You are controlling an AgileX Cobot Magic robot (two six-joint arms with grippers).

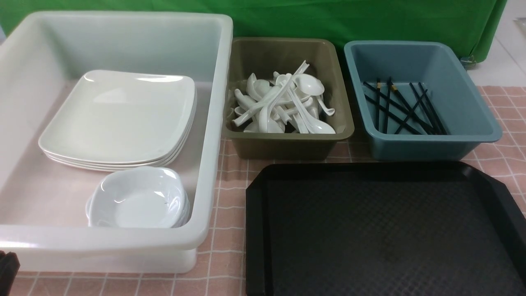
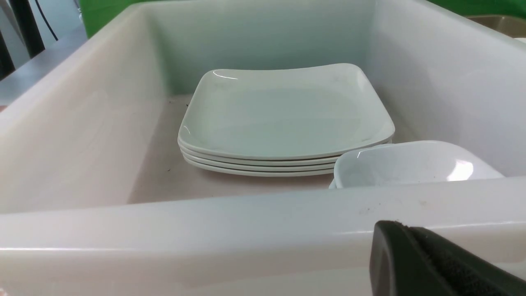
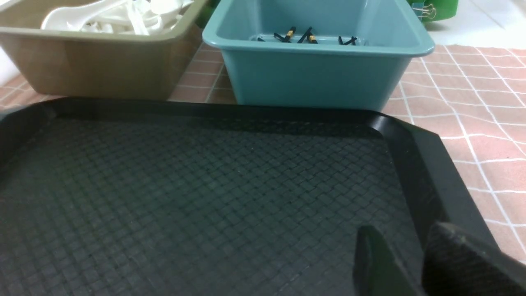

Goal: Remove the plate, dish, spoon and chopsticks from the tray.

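The tray point(image 1: 382, 230) lies bare; nothing of the task rests on its textured floor, so the clearing looks done and no move toward it seems needed.

Taking the tray as landmark: the white tub point(image 1: 209, 135) sits to its left and holds a stack of 4 plates point(image 1: 119, 119) with a few nested dishes point(image 1: 137, 197) at the stack's near side. Just behind the tray's far left corner stands the olive bin point(image 1: 287, 139), heaped with spoons point(image 1: 283, 105) lying every way. Behind the tray's far right edge stands the blue bin point(image 1: 427, 135) with the chopsticks point(image 1: 400, 109), their long axes running roughly near to far, some crossed.

The left gripper point(image 2: 435, 263) hangs just outside the white tub's near wall, jaws closed and empty. The right gripper point(image 3: 411, 263) hovers over the tray's near right corner, fingers point(image 3: 374, 263) apart by a narrow gap, holding nothing. It is the arm nearer the tray.
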